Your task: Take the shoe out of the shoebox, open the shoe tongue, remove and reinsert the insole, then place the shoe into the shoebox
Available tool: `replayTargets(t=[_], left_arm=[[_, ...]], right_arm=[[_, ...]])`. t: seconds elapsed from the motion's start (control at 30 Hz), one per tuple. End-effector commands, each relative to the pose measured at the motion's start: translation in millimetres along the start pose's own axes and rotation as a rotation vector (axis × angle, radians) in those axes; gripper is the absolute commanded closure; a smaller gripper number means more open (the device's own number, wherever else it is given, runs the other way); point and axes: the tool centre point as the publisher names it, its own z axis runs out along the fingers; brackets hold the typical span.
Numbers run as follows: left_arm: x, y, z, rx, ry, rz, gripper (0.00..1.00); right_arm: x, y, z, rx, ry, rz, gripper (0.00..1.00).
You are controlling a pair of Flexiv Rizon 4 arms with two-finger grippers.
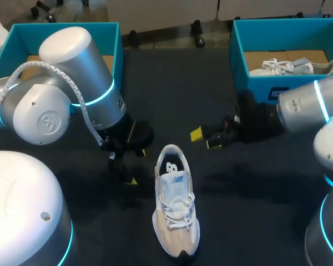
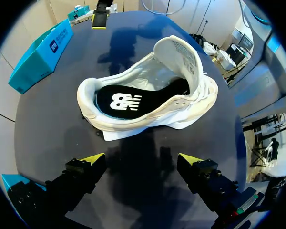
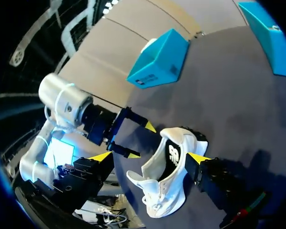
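Two teal boxes stand at the far corners of the dark table: the left shoebox and the right shoebox, the latter with a second shoe lying inside it. The shoe of the task, white and beige, lies out on the table near the middle, toe toward the near edge and heel toward the far side, resting on its sole. Its tongue stands up over the laces, and the black insole lies inside, showing through the opening at the heel. The left gripper hangs just left of the heel, its fingers spread apart with nothing between them and the shoe lying ahead of them. The right gripper sits to the far right of the heel, clear of the shoe, its yellow tips likewise apart and holding nothing.
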Motion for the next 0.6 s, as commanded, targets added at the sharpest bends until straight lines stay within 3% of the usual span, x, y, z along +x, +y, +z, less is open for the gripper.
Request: replayTargets(t=[0.03, 0.17, 0.23, 0.6], left_arm=[[0.6, 0, -1, -0.004, -0.001, 0.000, 0.00], [-5.3, 3, -9, -0.009, 0.008, -0.004, 0.00], [-11.3, 7, -17, 0.003, 0.039, -0.007, 0.00], [-44.3, 44, -68, 0.076, 0.045, 0.146, 0.00]], right_arm=[[2.0, 10.4, -14, 0.201, -0.071, 0.037, 0.00], [0.5, 16.6, -19, 0.245, -0.159, 0.090, 0.00], [0.4, 17.1, -20, 0.222, -0.206, 0.133, 0.00], [0.4, 17.1, -20, 0.222, -0.206, 0.133, 0.00]])
